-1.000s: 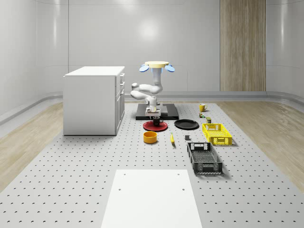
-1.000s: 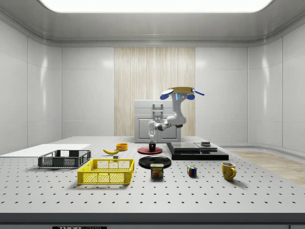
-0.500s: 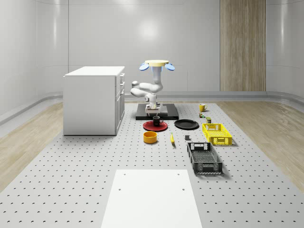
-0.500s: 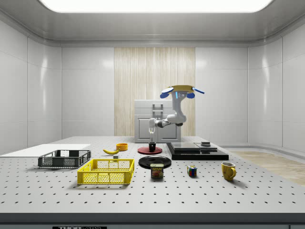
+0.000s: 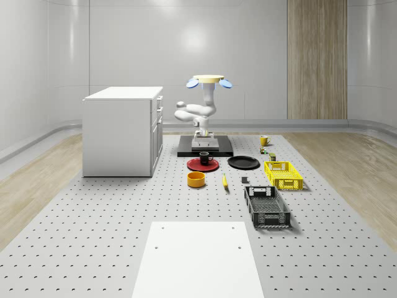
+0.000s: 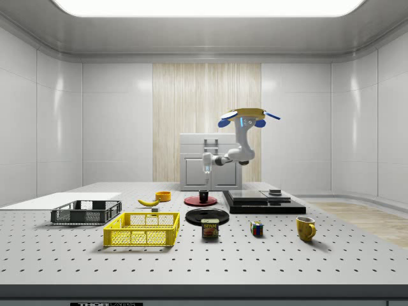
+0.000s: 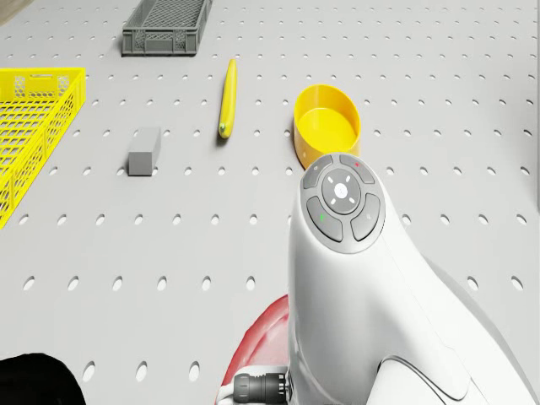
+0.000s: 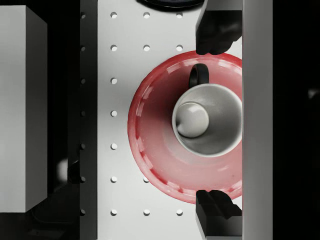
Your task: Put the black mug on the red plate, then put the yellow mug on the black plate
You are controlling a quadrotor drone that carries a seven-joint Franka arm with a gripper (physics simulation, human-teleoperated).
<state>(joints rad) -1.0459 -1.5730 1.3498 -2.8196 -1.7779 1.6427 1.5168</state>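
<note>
The black mug (image 5: 205,158) stands upright on the red plate (image 5: 202,166), also seen in the side view as the mug (image 6: 203,196) on the plate (image 6: 192,201). From the wrist, the mug (image 8: 207,120) sits near the middle of the red plate (image 8: 150,145). My gripper (image 6: 207,167) hangs open well above the mug, fingertips (image 8: 217,32) spread either side and touching nothing. The drone (image 5: 208,79) hovers over the black platform (image 5: 217,149). The yellow mug (image 5: 264,140) stands far off at the whole-scene view's right; the black plate (image 5: 243,162) lies beside the red plate.
A white cabinet (image 5: 123,130) stands at the whole-scene view's left. Nearer the camera are a yellow bowl (image 5: 196,179), a banana (image 5: 224,180), a grey block (image 7: 144,151), a yellow basket (image 5: 283,174) and a black basket (image 5: 267,206). A can (image 6: 210,228) and a cube (image 6: 256,228) lie near the black plate.
The gripper has let go of the black mug and risen straight above it. The drone has climbed a little, and the mug stays on the red plate.
</note>
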